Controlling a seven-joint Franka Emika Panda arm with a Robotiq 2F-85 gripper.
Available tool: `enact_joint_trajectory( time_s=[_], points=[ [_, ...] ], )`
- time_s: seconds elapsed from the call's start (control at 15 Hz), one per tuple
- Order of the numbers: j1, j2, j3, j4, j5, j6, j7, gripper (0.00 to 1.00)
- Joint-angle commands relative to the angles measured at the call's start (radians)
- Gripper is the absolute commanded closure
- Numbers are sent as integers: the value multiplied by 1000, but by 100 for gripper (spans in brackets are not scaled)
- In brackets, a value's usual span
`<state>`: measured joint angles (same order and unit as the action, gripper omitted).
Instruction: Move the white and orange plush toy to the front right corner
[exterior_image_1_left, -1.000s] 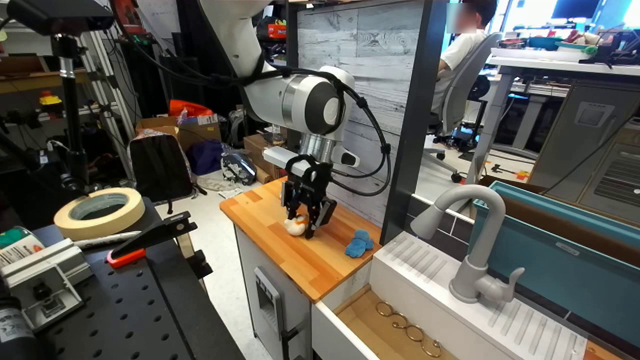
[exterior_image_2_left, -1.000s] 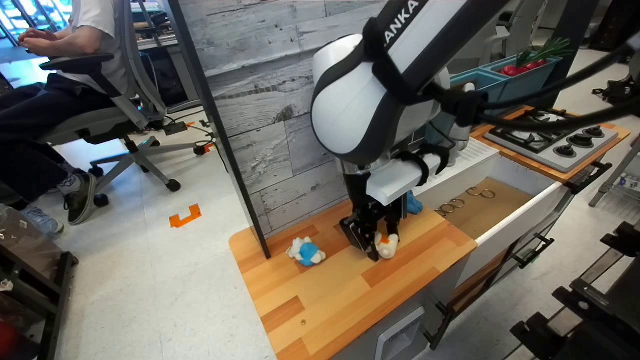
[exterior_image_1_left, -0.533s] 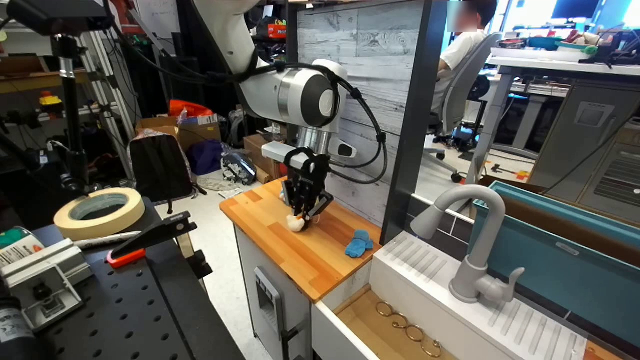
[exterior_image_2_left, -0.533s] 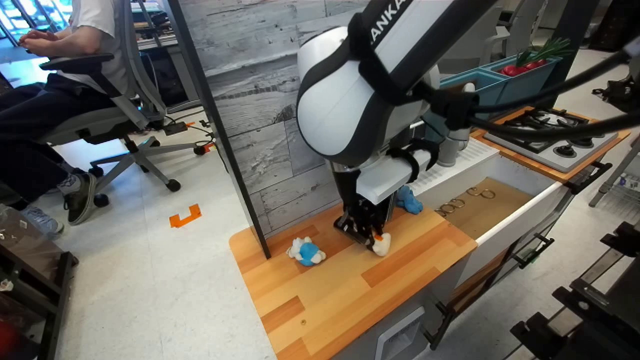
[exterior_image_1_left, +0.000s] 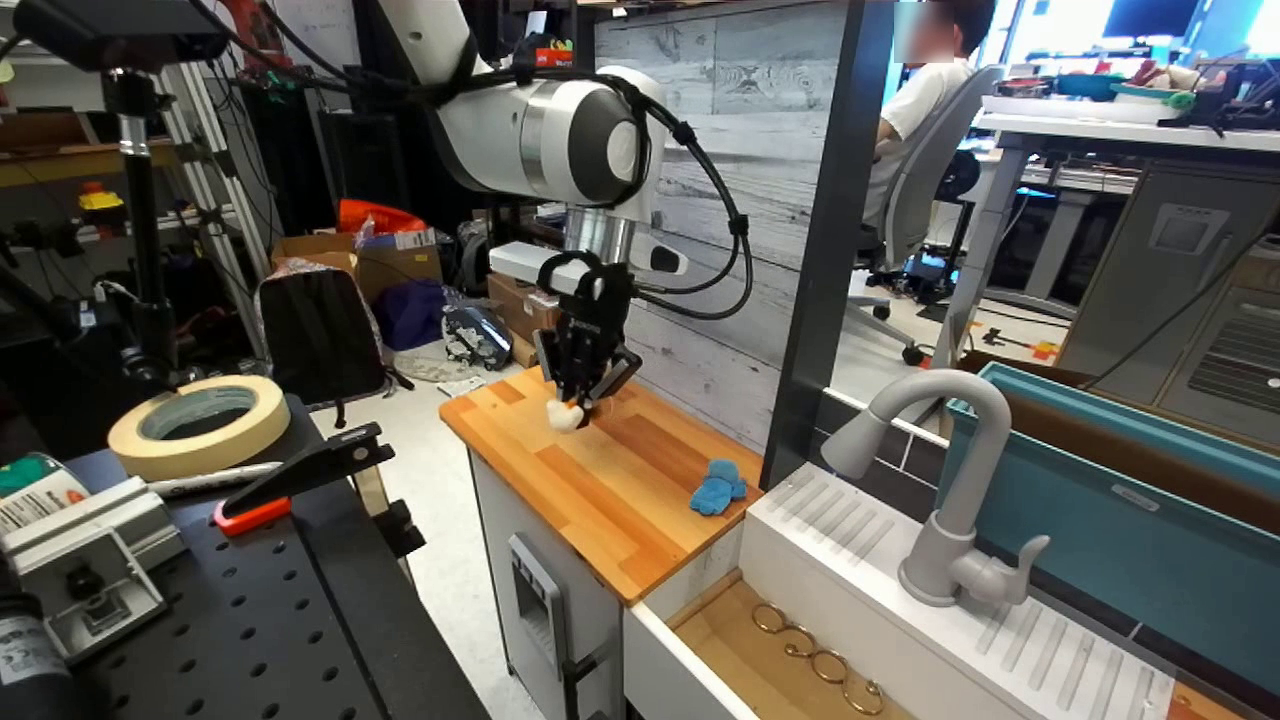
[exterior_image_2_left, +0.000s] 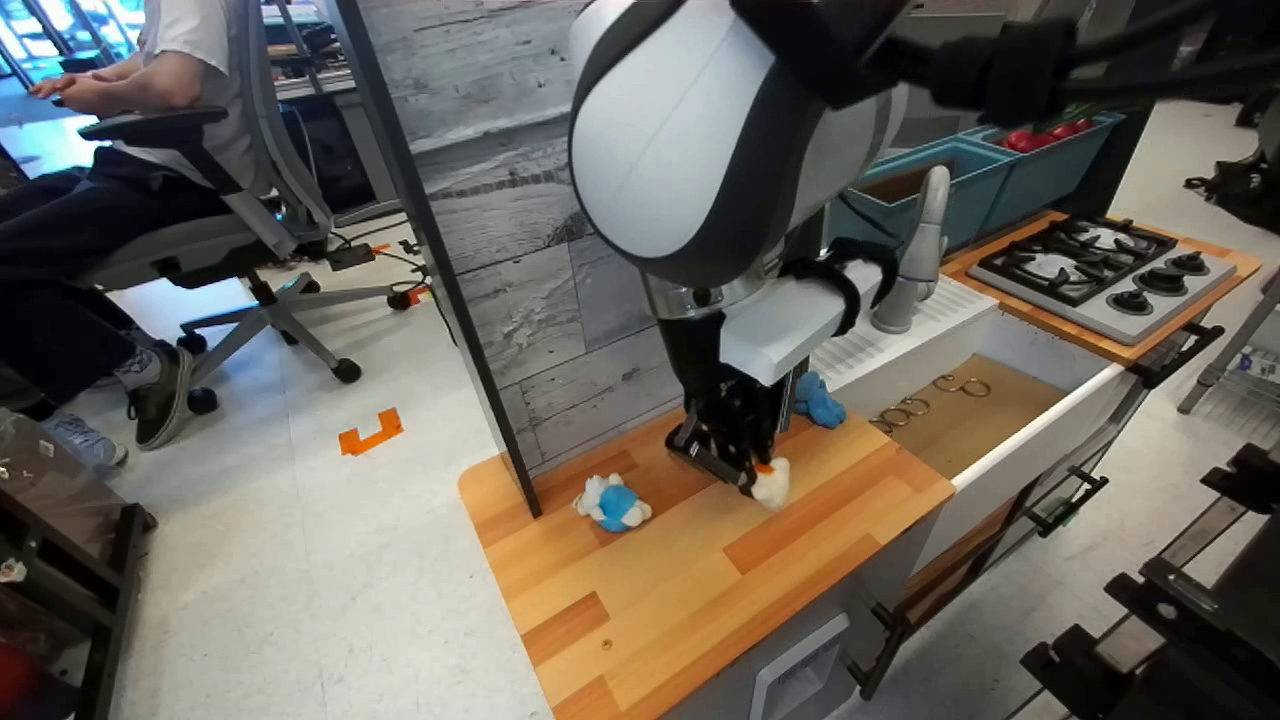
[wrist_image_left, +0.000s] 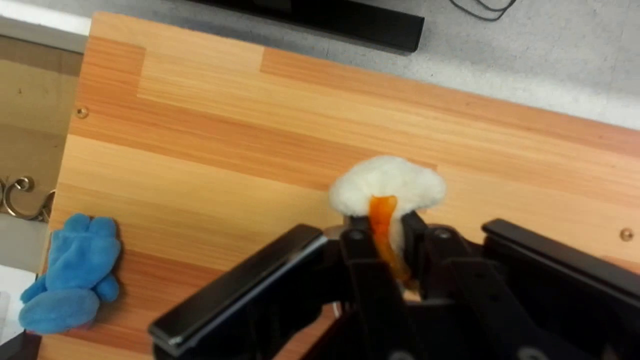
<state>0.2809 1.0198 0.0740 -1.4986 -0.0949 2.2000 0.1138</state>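
I have the gripper (wrist_image_left: 386, 223) pinched down, its fingertips nearly together, with the white and orange plush toy (wrist_image_left: 387, 182) caught between them. In the wrist view the cream-white bulk puffs out past the tips, and an orange strip runs down into the gap. In both exterior views the toy hangs beneath the fingers over the wooden countertop (exterior_image_1_left: 620, 535), well in from the edges (from none of my three cameras can I make out which way it faces). Taken as facing the cabinet front, the front right corner (exterior_image_1_left: 632, 594) is the one beside the sink (exterior_image_1_left: 665, 660), and the toy sits well apart from it.

Two more soft toys lie on the wood. A blue plush toy (wrist_image_left: 77, 265) rests near the sink end, and a white and blue plush toy (exterior_image_2_left: 615, 508) lies on the opposite side of the gripper, near the foot of a dark post (exterior_image_2_left: 455, 290) that edges the grey plank panel (exterior_image_2_left: 480, 180).

Past the countertop I see the grey faucet (exterior_image_1_left: 935, 570) standing on the sink's ribbed ledge, a curled metal piece (exterior_image_1_left: 813, 650) on the basin floor, and a gas cooktop (exterior_image_2_left: 1100, 265) beyond. Someone sits in an office chair (exterior_image_2_left: 190, 240) behind the panel.
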Motion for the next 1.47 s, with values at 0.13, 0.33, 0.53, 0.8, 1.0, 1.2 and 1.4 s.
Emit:
enact_joint_trajectory(
  time_s=[0.13, 0.33, 0.53, 0.8, 1.0, 1.2, 1.4],
  points=[
    [26, -148, -24, -277, -31, 94, 48, 96],
    [48, -166, -60, -355, -67, 199, 103, 96],
    [87, -165, -115, -393, -128, 288, 182, 96],
    [117, -145, -155, -400, -152, 300, 240, 96],
    [132, -140, -181, -400, -164, 298, 275, 96],
    [124, -141, -208, -392, -156, 299, 314, 96],
    [111, -132, -221, -380, -147, 282, 326, 96]
  ],
)
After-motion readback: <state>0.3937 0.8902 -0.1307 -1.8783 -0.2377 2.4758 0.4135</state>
